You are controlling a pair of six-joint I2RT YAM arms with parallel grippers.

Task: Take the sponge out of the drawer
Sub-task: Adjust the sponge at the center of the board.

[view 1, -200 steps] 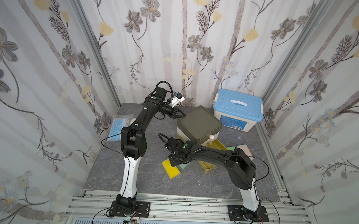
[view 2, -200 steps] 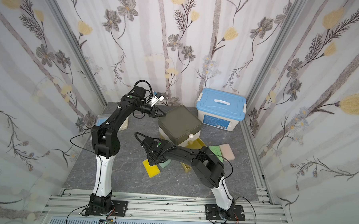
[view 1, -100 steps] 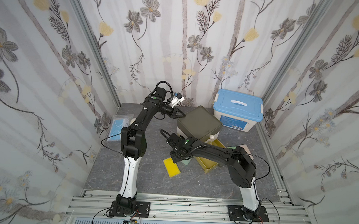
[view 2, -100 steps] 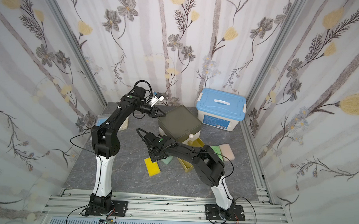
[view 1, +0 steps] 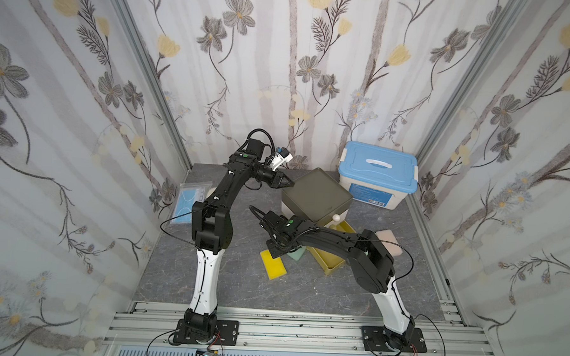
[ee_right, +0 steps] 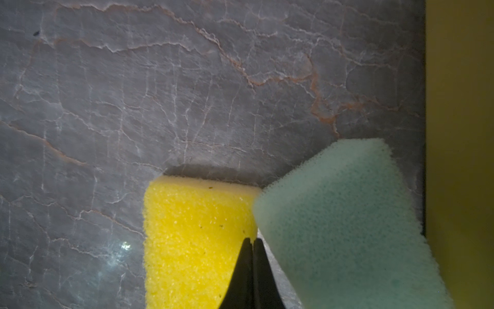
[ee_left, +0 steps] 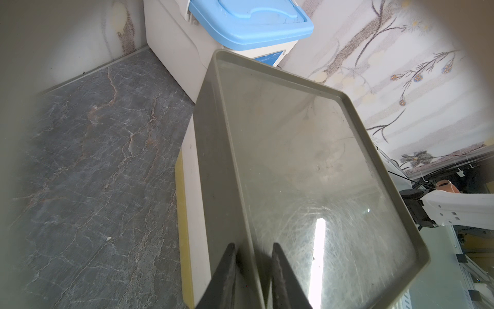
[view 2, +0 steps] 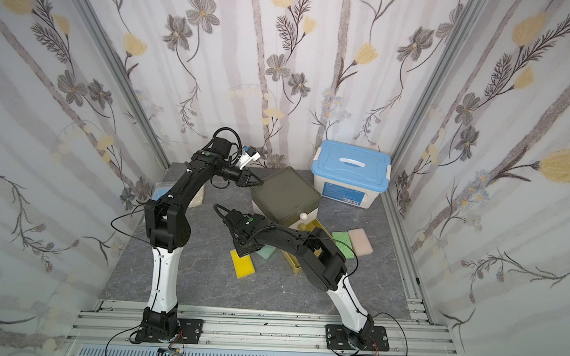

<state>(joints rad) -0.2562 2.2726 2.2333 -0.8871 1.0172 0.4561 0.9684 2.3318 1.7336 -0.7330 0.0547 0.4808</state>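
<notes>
Jaws of your right gripper (ee_right: 252,240) are pressing together, empty, over the yellow sponge (ee_right: 192,235), already lying outside the drawer (ee_right: 459,133), long axis running along the jaws; your left gripper (ee_left: 254,246) is clamping the cabinet top (ee_left: 307,160).

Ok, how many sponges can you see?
4: yellow sponge, mint sponge by the right hand; green sponge, pink sponge right of the drawer. Possibly another behind the left arm.

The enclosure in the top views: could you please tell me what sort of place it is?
Probably a staged robot test booth, not a real room: floral-print panels, an aluminium mounting rail at the front, and household props like the blue-lidded box.
</notes>
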